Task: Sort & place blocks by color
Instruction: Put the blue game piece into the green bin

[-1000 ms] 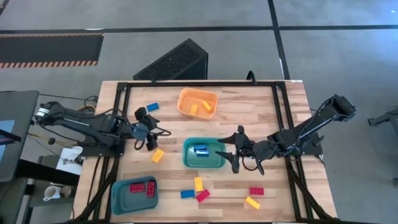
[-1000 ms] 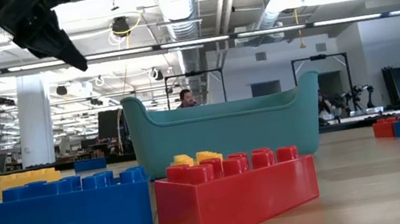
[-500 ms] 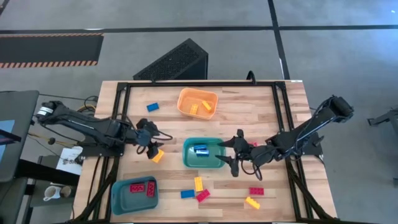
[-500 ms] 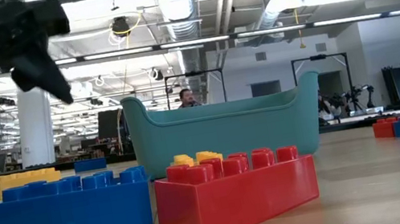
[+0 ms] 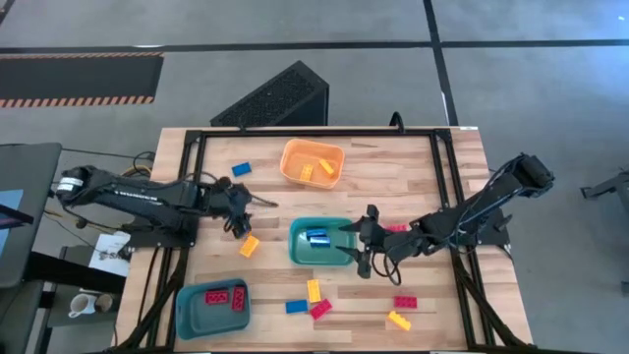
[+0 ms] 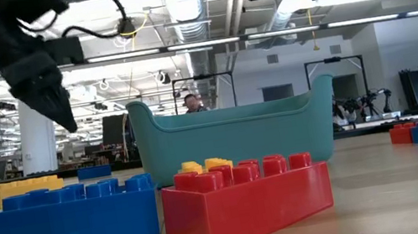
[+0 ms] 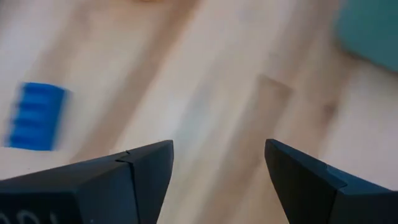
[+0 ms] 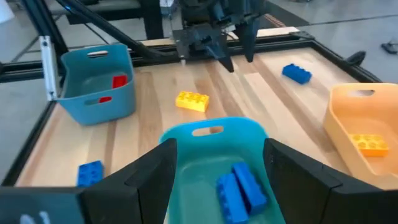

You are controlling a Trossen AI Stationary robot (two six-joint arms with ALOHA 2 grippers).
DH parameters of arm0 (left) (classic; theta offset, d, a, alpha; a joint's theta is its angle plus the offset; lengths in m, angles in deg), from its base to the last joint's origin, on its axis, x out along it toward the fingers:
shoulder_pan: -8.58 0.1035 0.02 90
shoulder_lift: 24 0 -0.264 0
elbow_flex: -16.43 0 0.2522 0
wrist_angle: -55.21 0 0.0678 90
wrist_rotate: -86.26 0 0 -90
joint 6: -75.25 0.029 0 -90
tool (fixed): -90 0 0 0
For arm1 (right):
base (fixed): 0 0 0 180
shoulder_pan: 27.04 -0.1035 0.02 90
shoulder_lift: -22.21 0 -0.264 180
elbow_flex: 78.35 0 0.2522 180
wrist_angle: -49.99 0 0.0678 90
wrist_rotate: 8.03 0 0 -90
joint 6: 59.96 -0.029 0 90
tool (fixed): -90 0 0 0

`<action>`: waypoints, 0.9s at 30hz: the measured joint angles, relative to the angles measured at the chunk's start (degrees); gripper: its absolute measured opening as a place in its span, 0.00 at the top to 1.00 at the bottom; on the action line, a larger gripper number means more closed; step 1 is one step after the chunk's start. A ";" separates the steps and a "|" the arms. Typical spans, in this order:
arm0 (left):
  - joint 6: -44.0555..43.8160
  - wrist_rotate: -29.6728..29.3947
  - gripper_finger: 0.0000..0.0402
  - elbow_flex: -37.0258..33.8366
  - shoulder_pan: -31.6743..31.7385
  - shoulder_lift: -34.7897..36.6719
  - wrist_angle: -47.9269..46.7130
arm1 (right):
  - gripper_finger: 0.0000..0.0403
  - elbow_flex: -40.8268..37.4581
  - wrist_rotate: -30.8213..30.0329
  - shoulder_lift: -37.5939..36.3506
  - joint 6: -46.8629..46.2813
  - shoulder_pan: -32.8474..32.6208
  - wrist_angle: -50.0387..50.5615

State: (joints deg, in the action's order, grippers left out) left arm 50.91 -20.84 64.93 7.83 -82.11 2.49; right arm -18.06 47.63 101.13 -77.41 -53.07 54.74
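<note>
My left gripper (image 5: 240, 220) hangs open above the bare wood at the table's left. It points steeply down, just on the far side of a yellow block (image 5: 249, 246). In the left wrist view nothing lies between the fingers (image 7: 217, 163), and a blue block (image 7: 34, 116) shows off to the side. My right gripper (image 5: 352, 244) is open and hovers over the right rim of the teal bin (image 5: 298, 246). That bin holds blue blocks (image 8: 240, 185). Loose red, yellow and blue blocks (image 5: 314, 300) lie near the table's near edge.
An orange bin (image 5: 294, 167) holding yellow blocks stands at the far middle. A blue bin (image 5: 189, 313) with red blocks is at the near left. A lone blue block (image 5: 241, 169) lies left of the orange bin. More red and yellow blocks (image 5: 401, 311) lie near right.
My left gripper has sunk toward the table and swung about near the yellow block, still open. My right gripper has crept toward the table's left, farther over the teal bin, and dipped slightly. No block has moved.
</note>
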 joint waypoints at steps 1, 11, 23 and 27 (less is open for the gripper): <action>1.96 -0.71 0.41 -0.02 2.11 -0.02 -0.13 | 0.36 0.00 0.00 0.00 0.44 0.31 -0.15; 22.78 7.23 0.41 0.87 33.03 -5.04 5.50 | 0.36 -0.03 4.36 1.07 0.98 3.02 -0.16; 33.92 12.30 0.37 7.67 45.41 -20.63 7.55 | 0.36 -0.02 4.58 1.05 0.85 2.96 -0.39; 36.11 9.14 0.32 10.18 45.85 -25.87 7.44 | 0.36 -0.02 4.57 1.05 0.83 2.93 -0.19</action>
State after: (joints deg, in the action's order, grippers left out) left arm 87.02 -11.70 75.11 53.69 -107.98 9.93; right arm -18.08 52.20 102.18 -76.58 -50.14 54.54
